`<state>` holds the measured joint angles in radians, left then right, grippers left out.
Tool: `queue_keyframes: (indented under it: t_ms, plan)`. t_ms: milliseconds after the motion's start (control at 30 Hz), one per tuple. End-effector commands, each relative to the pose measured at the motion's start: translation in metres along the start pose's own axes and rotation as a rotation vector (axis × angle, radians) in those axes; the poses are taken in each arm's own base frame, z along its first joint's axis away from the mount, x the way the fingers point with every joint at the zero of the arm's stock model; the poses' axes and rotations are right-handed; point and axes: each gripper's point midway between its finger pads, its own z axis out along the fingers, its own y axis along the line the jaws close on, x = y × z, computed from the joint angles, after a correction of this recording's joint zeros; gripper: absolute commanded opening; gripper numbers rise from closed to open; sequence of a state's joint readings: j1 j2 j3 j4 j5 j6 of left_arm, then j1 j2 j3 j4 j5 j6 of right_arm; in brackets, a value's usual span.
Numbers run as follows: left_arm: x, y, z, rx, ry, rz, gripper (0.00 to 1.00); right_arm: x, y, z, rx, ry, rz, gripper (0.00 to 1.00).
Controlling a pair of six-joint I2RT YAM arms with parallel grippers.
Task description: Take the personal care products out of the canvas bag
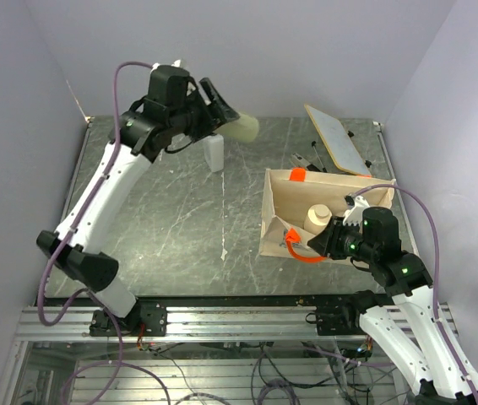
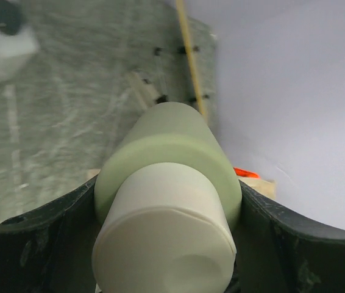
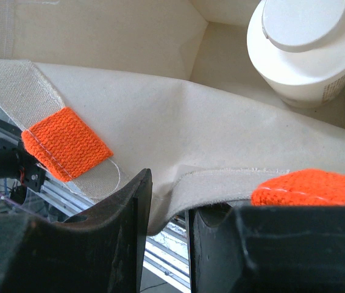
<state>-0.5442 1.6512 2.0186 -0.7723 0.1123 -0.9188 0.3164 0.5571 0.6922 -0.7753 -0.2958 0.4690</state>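
- Pinching the near rim of the canvas bag, the right jaws are clamped on the cloth just beside an orange handle. Judgement: that pinch wants to be firm, so the soft wall does not ride up on the next lift.
- Inside the bag a cream round bottle stands upright, not yet out. Other contents cannot be made out.
- Left jaws are clamped around the olive-green bottle, its beige cap toward the wrist. It is held on its side in the air over the far middle of the surface, well apart from the bag.
- Step in hand, as judged: setting this bottle down. Lower it onto a bare patch near the white bottle, not touching it. Stand it upright before the jaws part, since a cylinder on its side may roll.
- Surface: dark grey-green, stone-like, with pale veins. A metal rail runs along the near edge.
- Far right: a flat pale grey board with a tan edge; small dark items in front of it are too small to identify.
- Room: plain pale walls on three sides.
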Motion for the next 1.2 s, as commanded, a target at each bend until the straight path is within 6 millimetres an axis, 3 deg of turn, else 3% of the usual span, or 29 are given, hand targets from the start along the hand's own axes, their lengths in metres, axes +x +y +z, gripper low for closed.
queue_keyframes:
  t_ms: [0, 67, 167, 333, 433, 533, 733, 933, 1067, 1167]
  plan:
    - [-0.013, 0.045, -0.023, -0.159, -0.132, 0.077, 0.07, 0.002, -0.002, 0.002, 0.002, 0.000, -0.021, 0.27]
    - [-0.003, 0.089, -0.022, -0.291, -0.128, 0.089, 0.07, 0.002, -0.003, 0.003, 0.002, 0.001, -0.020, 0.27]
    - [0.017, 0.140, -0.022, -0.382, -0.114, 0.078, 0.07, 0.003, -0.003, 0.002, 0.001, 0.002, -0.021, 0.27]
    - [0.041, 0.203, -0.023, -0.472, -0.114, 0.068, 0.07, 0.003, -0.003, 0.002, 0.003, -0.003, -0.020, 0.28]
    - [0.042, 0.234, -0.016, -0.521, -0.113, 0.102, 0.07, 0.003, -0.003, 0.003, 0.002, -0.001, -0.020, 0.28]
    - [0.030, 0.260, -0.008, -0.580, -0.110, 0.125, 0.07, 0.003, -0.003, 0.003, 0.004, 0.003, -0.019, 0.28]
    - [-0.017, 0.278, 0.029, -0.604, -0.142, 0.190, 0.07, 0.003, -0.003, 0.003, 0.003, 0.002, -0.017, 0.28]
    - [-0.047, 0.272, 0.081, -0.549, -0.151, 0.273, 0.07, 0.002, -0.005, 0.002, 0.013, -0.003, -0.015, 0.28]
    - [-0.065, 0.271, 0.104, -0.553, -0.186, 0.334, 0.07, 0.001, -0.005, 0.000, 0.019, -0.014, -0.013, 0.28]
    - [-0.067, 0.278, 0.115, -0.617, -0.173, 0.374, 0.07, 0.002, -0.006, 0.000, 0.024, -0.018, -0.007, 0.28]
